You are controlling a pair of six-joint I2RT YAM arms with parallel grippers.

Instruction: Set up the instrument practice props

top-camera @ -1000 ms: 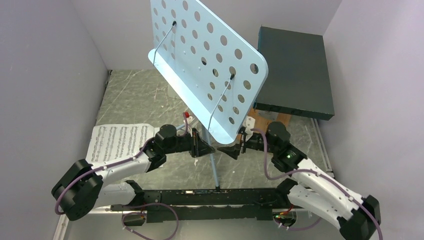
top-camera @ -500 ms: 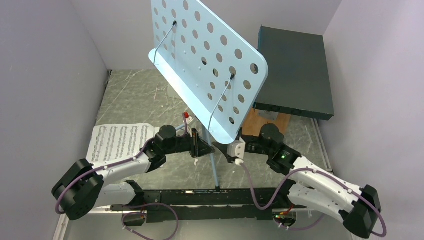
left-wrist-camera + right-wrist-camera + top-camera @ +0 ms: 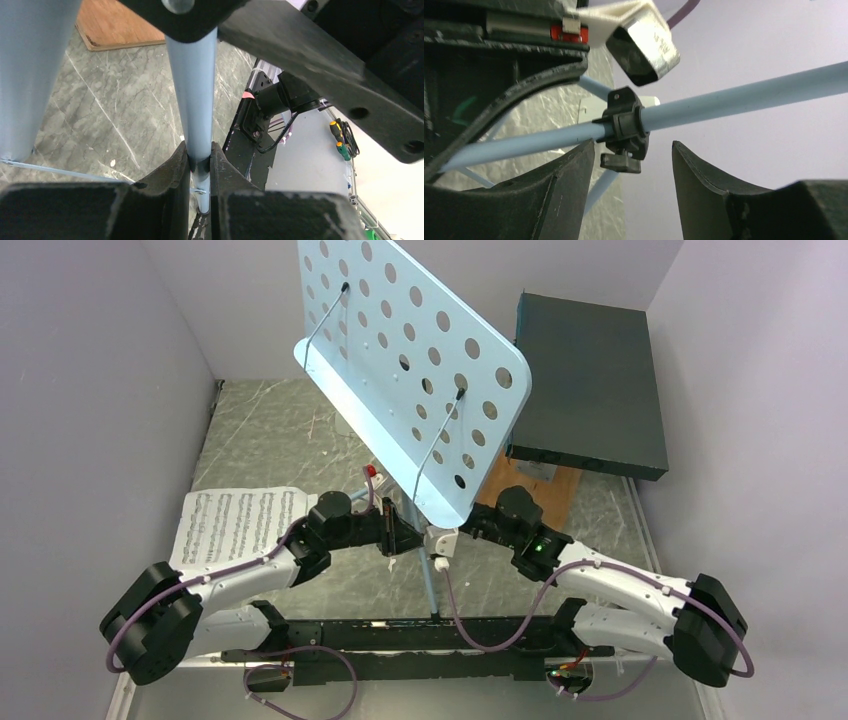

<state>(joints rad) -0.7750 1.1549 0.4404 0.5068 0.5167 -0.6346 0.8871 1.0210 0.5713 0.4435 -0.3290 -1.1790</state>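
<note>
The left gripper point(image 3: 199, 160) pinches the light blue music stand pole point(image 3: 192, 90) to steady it. The right gripper point(image 3: 631, 152), at the pole's 3 o'clock, stands spread around the black height clamp point(image 3: 624, 122), probably to adjust it.

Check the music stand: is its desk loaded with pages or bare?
Bare. The perforated desk shows only its holes; the sheet-music pages lie flat on the table.

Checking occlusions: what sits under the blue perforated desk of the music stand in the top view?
Its pole, gripped by the left fingers; the right fingers stand open around the pole's black collar. The desk hides the pole's top and part of the wooden board.
</note>
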